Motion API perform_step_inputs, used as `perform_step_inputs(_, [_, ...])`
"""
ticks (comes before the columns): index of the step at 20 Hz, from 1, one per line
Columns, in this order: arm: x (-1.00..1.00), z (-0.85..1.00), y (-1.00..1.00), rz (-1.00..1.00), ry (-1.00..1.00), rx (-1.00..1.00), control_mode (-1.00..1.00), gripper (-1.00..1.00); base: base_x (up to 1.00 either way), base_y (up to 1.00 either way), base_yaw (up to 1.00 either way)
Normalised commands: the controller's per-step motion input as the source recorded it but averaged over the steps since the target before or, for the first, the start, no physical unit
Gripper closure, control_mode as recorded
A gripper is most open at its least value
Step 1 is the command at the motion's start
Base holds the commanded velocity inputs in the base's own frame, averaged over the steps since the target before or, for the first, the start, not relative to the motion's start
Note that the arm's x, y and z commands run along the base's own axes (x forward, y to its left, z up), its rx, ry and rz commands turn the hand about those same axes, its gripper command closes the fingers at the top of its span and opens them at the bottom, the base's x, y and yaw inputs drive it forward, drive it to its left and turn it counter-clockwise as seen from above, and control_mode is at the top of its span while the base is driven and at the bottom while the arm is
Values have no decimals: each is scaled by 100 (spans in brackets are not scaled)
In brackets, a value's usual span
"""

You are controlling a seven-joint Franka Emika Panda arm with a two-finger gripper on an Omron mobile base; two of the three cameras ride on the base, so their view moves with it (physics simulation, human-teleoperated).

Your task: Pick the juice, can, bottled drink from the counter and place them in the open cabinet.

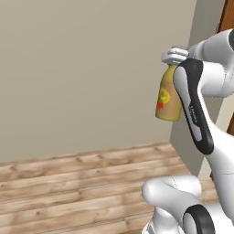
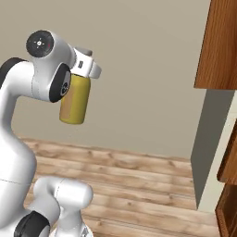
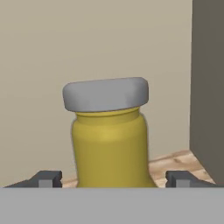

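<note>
The fingers [image 3: 46, 178] stand wide on both sides of the juice [image 1: 167, 97], holding it in the air near the cabinet [image 2: 221, 44]; it seems stiff, smooth and rather heavy, so gripping around the body is safest.

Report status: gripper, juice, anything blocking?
Gripper shut on juice, bottle carried high above the wood floor. Cabinet off to the right. Nothing in the way.

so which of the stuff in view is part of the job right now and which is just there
Part of the job:
- the juice, hanging in the air from the gripper, fingers either side of its neck
- the open cabinet, brown wood at the right edge

Just there:
- the beige wall
- the wooden floor
</note>
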Motion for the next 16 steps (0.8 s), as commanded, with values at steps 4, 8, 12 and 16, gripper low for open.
perform_step_inputs(4, [0,0,0,0,0,0,100,100,100,-39,0])
perform_step_inputs(8, [0,0,0,0,0,0,100,100,35,-35,-8])
perform_step_inputs(12, [0,0,0,0,0,0,100,100,-39,-16,-41])
perform_step_inputs(16, [0,0,0,0,0,0,100,100,-56,-1,-54])
